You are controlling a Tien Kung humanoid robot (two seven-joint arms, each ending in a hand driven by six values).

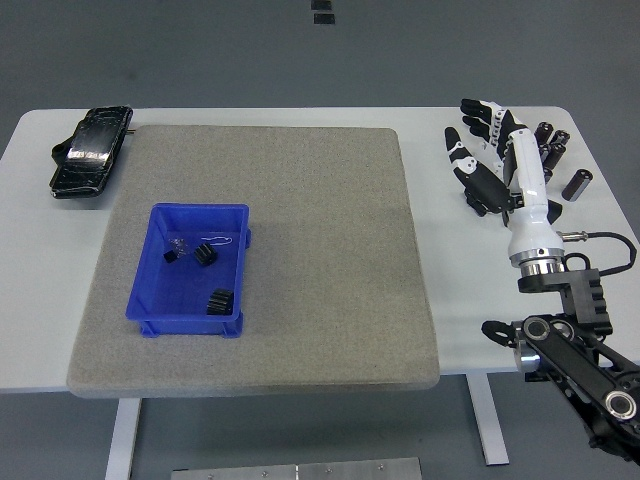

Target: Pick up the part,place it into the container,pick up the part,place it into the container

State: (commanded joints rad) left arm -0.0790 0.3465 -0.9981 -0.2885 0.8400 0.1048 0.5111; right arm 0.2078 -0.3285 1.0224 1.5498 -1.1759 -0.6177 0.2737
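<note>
With the white-and-black right hand (490, 160) spread and empty, 1 dark cylindrical part (577, 184) should be approached squarely — the blue plastic bin (190, 271) awaits.

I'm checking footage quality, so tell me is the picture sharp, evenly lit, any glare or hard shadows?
Head view: sharp across the table, light even and soft. The bin casts only a faint shadow on the mat. Slight sheen on the black pouch, no strong glare. The right hand, open, shows no motion blur. The small parts in the bin are too small for detail.
</note>
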